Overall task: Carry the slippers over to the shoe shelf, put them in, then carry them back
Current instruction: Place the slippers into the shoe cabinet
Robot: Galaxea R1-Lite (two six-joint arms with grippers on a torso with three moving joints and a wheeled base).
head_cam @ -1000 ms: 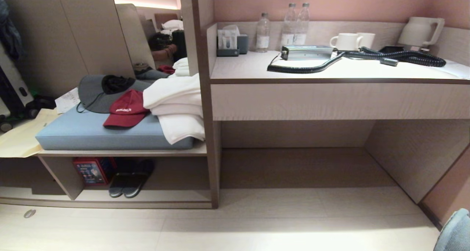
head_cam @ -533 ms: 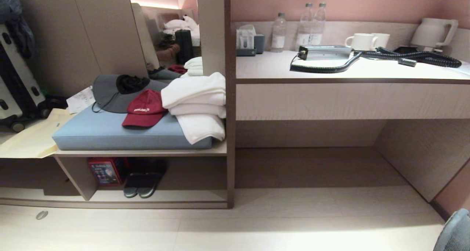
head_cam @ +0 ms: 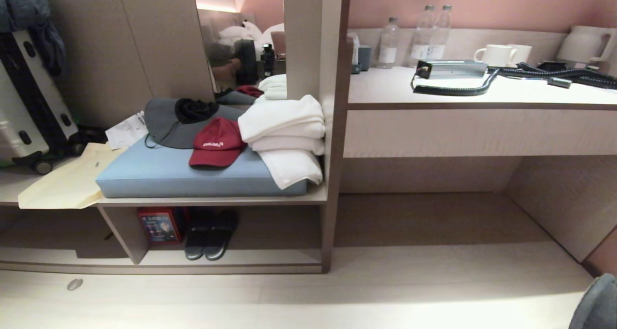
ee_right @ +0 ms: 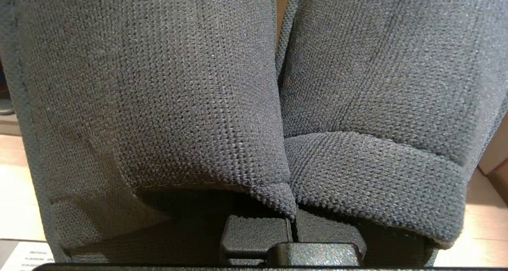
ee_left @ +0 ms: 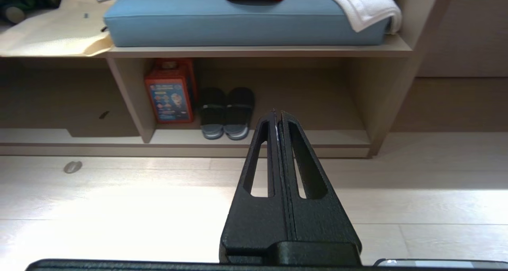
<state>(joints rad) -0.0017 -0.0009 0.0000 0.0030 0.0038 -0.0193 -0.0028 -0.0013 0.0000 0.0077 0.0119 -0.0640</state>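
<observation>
My right gripper (ee_right: 293,223) is pinched tight on the slippers (ee_right: 254,104); the grey knit bands fill nearly the whole right wrist view, side by side, hiding the fingers past their base. In the head view only a grey-blue corner of the pair shows at the lower right edge.

My left gripper (ee_left: 277,116) has its fingers pressed together, empty, pointing mostly down above pale floor toward the shoe shelf (head_cam: 231,261).

Inside that cubby: a darker pair of slippers (head_cam: 211,235) sits beside a red box (head_cam: 159,225), just right of the upright divider (head_cam: 123,232). The cubby's right part looks bare.

On top: a blue cushion (head_cam: 159,175) carrying a red cap (head_cam: 217,146), grey hat (head_cam: 178,124) and folded white towels (head_cam: 287,136). Suitcase (head_cam: 24,107) to the left. The desk counter (head_cam: 482,90) with bottles, mugs and kettle shows in the head view only.
</observation>
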